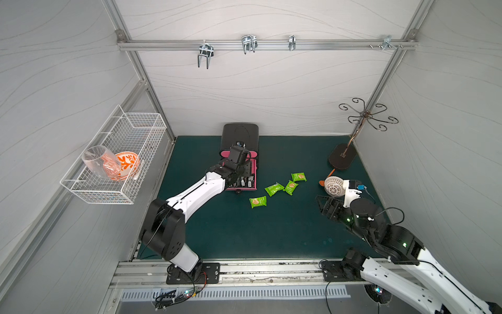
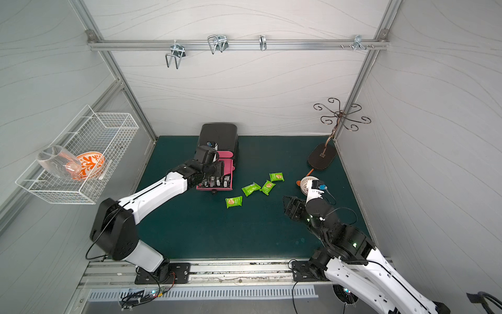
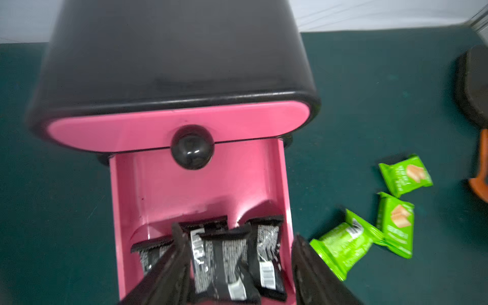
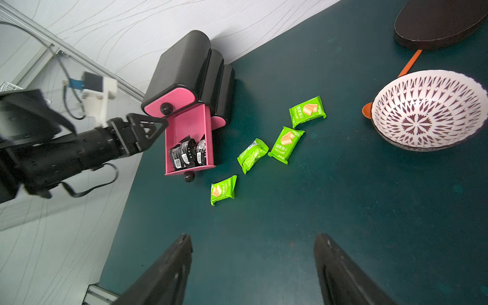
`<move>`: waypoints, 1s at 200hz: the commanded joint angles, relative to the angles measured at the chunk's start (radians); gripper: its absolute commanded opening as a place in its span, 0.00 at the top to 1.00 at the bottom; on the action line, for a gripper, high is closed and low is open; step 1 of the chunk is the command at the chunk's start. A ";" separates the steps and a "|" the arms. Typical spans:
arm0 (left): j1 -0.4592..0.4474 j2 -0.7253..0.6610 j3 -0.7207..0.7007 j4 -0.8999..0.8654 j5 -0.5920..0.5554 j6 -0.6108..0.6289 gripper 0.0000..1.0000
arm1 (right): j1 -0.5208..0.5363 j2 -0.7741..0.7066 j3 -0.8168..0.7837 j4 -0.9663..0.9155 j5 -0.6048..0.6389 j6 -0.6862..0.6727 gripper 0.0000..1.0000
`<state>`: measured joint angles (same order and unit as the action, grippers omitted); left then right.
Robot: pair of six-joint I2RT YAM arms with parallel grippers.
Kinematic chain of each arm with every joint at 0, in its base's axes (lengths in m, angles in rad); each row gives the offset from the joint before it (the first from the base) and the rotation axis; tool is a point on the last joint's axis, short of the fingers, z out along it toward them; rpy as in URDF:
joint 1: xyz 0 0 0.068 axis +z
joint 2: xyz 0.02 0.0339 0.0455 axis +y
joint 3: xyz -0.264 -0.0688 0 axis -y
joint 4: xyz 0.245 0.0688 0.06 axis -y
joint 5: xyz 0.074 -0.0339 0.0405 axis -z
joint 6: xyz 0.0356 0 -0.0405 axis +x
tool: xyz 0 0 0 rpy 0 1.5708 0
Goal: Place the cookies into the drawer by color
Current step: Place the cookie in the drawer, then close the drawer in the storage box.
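At 9 o'clock, white wire basket point(image 1: 141, 127) holds clear glass point(image 1: 99, 163) and orange-patterned bowl point(image 1: 129, 160). My black left gripper point(image 3: 239, 236) hangs jaws apart, gripping nothing, over the pulled-out pink drawer point(image 4: 188, 124) of the rounded black cabinet point(image 1: 240, 133); black foil cookie packets point(image 3: 219, 264) lie inside. Four bright green cookie packets point(image 4: 286, 145) sit on dark green mat point(image 1: 271, 231) at its 3 o'clock. My right gripper point(image 4: 253, 237) is spread wide, empty.

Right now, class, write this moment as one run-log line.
left claw: open over drawer | drawer: open, black packets inside | mat: four green packets loose | right claw: open, empty
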<state>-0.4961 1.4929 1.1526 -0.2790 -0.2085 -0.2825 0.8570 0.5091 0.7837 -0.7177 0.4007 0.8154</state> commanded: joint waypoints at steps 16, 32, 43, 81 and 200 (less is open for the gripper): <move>0.072 -0.215 -0.159 0.032 0.150 -0.166 0.47 | -0.004 -0.019 -0.010 -0.002 0.010 0.000 0.23; 0.157 -0.305 -0.280 0.086 0.290 -0.285 0.51 | -0.004 -0.024 -0.017 0.003 0.006 0.002 0.23; 0.220 -0.360 -0.378 0.152 0.395 -0.376 0.54 | -0.004 -0.023 -0.018 0.007 0.003 0.002 0.23; 0.365 -0.437 -0.656 0.364 0.577 -0.626 0.65 | -0.005 -0.005 -0.026 0.041 -0.020 0.002 0.23; 0.373 0.303 -0.793 1.348 0.733 -1.109 0.78 | -0.005 -0.024 -0.005 -0.009 -0.007 0.011 0.23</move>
<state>-0.1261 1.6657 0.3367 0.7734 0.5072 -1.2526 0.8570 0.4969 0.7654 -0.6987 0.3782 0.8204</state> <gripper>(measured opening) 0.225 0.773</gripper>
